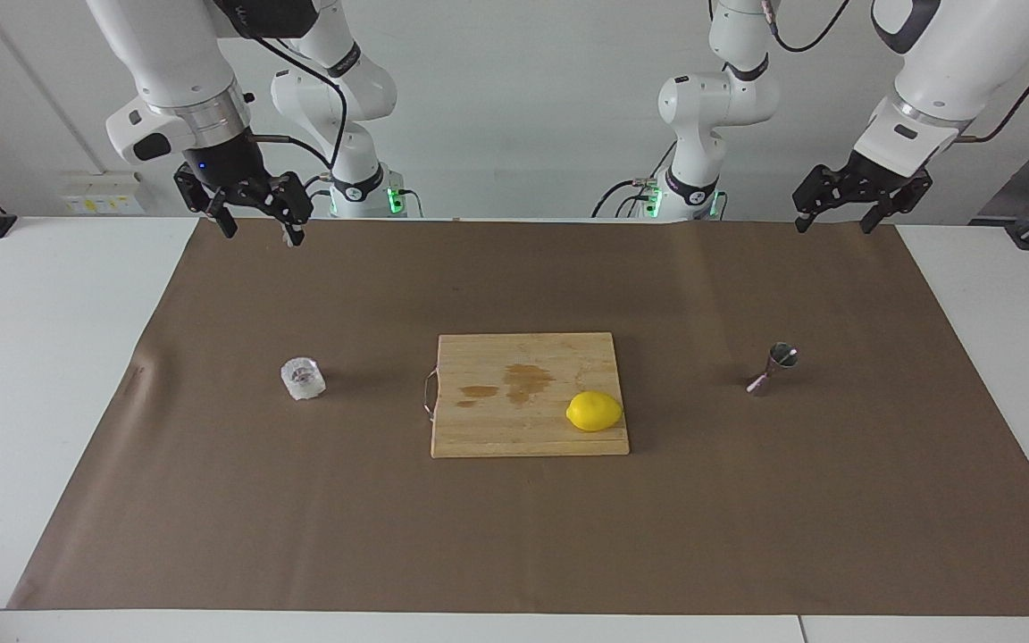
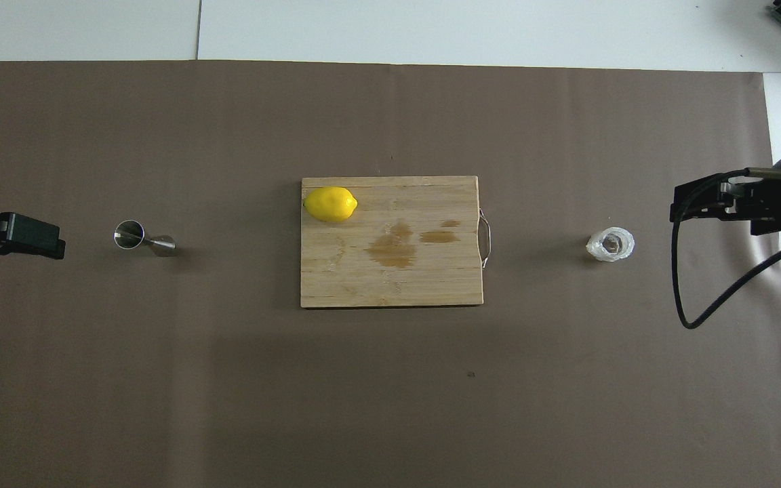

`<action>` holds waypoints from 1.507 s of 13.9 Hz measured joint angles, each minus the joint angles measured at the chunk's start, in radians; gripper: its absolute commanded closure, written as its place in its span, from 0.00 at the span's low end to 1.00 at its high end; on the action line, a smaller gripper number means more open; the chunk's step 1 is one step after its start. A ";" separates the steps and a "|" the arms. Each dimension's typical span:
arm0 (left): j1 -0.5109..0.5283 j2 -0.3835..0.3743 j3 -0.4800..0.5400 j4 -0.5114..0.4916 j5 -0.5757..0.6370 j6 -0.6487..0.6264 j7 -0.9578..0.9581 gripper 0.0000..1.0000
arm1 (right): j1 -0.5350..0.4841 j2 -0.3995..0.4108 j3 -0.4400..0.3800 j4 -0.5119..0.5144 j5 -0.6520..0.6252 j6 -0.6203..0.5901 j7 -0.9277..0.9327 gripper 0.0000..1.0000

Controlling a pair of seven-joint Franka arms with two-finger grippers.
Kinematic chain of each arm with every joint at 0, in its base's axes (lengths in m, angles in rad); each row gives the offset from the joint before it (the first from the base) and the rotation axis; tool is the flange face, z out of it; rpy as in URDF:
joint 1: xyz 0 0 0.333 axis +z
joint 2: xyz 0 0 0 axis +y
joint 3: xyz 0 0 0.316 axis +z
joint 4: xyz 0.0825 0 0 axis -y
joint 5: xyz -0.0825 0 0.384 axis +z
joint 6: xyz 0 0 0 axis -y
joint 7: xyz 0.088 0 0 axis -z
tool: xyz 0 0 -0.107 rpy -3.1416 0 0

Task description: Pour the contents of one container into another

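Observation:
The clear cut-glass tumbler [image 1: 303,379] [image 2: 610,245] stands upright on the brown mat toward the right arm's end. The steel hourglass jigger [image 1: 773,368] [image 2: 143,238] stands upright on the mat toward the left arm's end. My right gripper [image 1: 261,234] [image 2: 719,203] hangs open and empty, high over the mat's right end. My left gripper [image 1: 834,226] [image 2: 21,235] is also open and empty, raised over the mat's edge at its own end. Neither gripper touches a container.
A wooden cutting board [image 1: 479,429] [image 2: 390,285] with a wire handle and dark stains lies mid-table between the two containers. A yellow lemon [image 1: 594,411] [image 2: 330,204] rests on its corner toward the jigger. The brown mat [image 1: 514,536] covers most of the white table.

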 measured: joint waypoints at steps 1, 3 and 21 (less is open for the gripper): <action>0.018 0.028 0.001 -0.005 -0.004 0.030 -0.032 0.00 | 0.000 0.000 0.000 0.000 0.000 0.000 0.000 0.00; 0.047 0.098 0.002 -0.012 -0.025 0.089 -0.149 0.00 | 0.000 0.000 0.000 0.000 0.000 0.000 0.000 0.00; 0.251 0.184 0.006 -0.439 -0.830 0.479 -1.005 0.00 | 0.000 0.000 0.000 0.000 0.000 0.000 0.000 0.00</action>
